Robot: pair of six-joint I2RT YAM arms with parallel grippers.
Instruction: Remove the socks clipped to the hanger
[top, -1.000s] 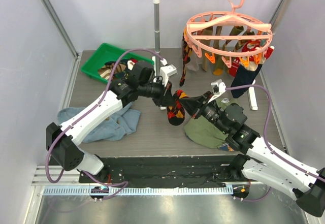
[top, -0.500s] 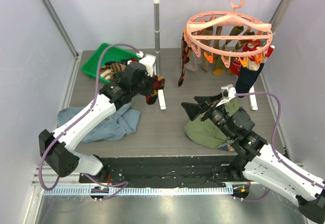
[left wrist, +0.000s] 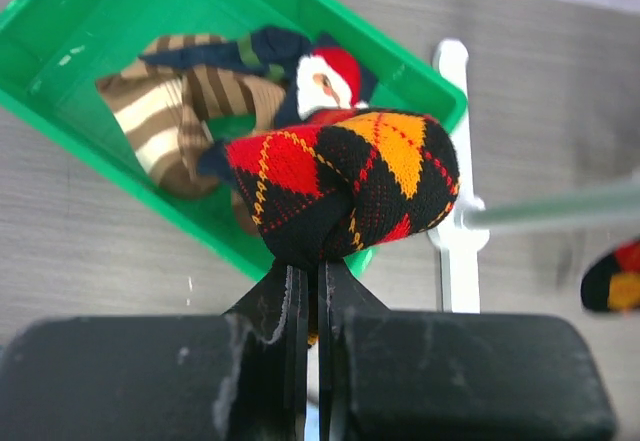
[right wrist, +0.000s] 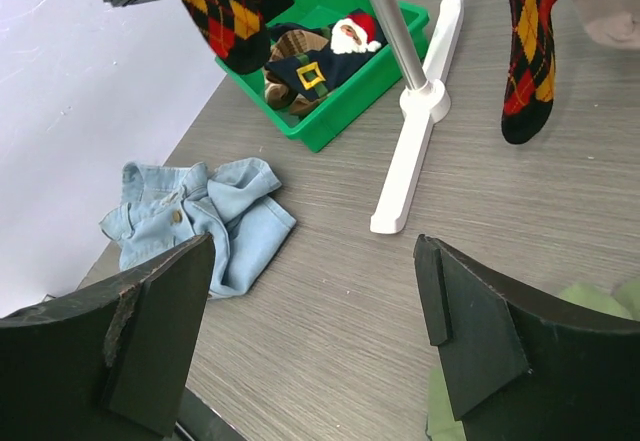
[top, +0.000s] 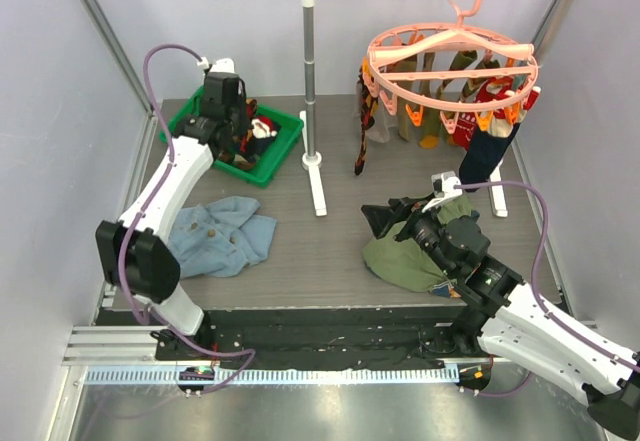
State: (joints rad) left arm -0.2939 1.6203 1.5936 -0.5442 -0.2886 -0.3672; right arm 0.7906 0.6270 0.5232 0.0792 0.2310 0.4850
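The salmon-pink hanger [top: 450, 61] hangs by its hook from the rail, with several socks [top: 478, 121] clipped round its ring. A black, red and orange argyle sock [top: 362, 141] dangles from its left side. My left gripper [left wrist: 312, 291] is shut on a matching argyle sock [left wrist: 345, 181] and holds it just above the green tray [left wrist: 60, 21]. In the tray lie a brown striped sock [left wrist: 165, 101] and a Santa sock [left wrist: 325, 76]. My right gripper [right wrist: 315, 331] is open and holds nothing, high over the table by the back left edge of the olive garment.
The grey-and-white rail stand [top: 310, 81] has one foot [top: 318, 186] between the tray and my right gripper [top: 385, 216]. A blue denim garment [top: 220, 236] lies at the front left. An olive-green garment [top: 400, 256] lies under the right arm.
The right gripper opened and let go of the argyle sock. The left arm swung back and left with that sock, from the table's middle to above the green tray.
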